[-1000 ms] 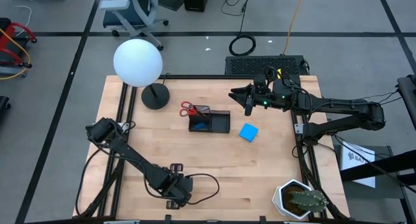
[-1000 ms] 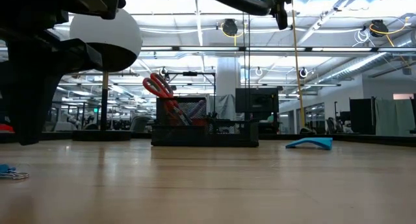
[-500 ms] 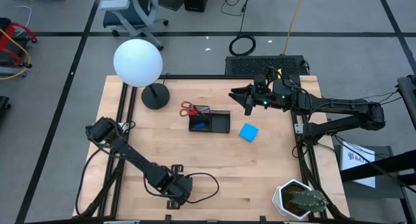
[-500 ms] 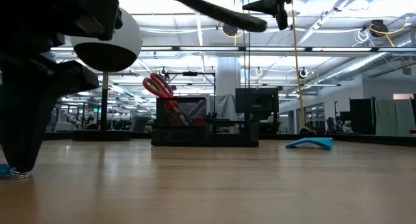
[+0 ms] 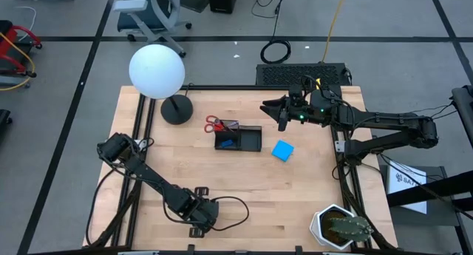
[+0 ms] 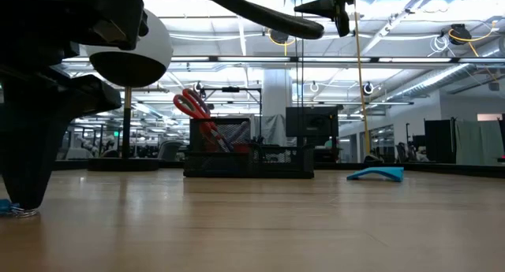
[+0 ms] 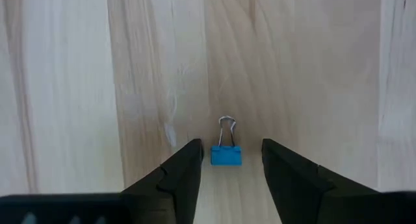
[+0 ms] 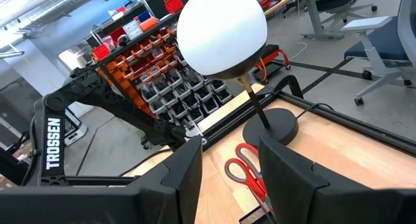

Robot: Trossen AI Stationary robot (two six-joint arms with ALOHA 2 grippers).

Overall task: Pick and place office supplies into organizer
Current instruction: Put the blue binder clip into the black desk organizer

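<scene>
Pale wooden tabletop (image 5: 244,181) carries everything. At its near edge the left gripper (image 7: 229,167) is spread around a small blue binder clip (image 7: 225,154) with wire handles; it should descend squarely and pinch the blue body. Farther along, the black mesh organizer (image 5: 238,139) holds red-handled scissors (image 5: 215,123). The right gripper (image 5: 272,107) hovers released. "TROSSEN" marks the left arm.

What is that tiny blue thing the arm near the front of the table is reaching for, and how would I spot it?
Start at the wooden table and follow the left arm to the left gripper at the near edge. Between its open fingers lies a small blue binder clip with silver wire loops, flat on the wood. Unlike the larger blue pad by the organizer, it sits alone.
</scene>
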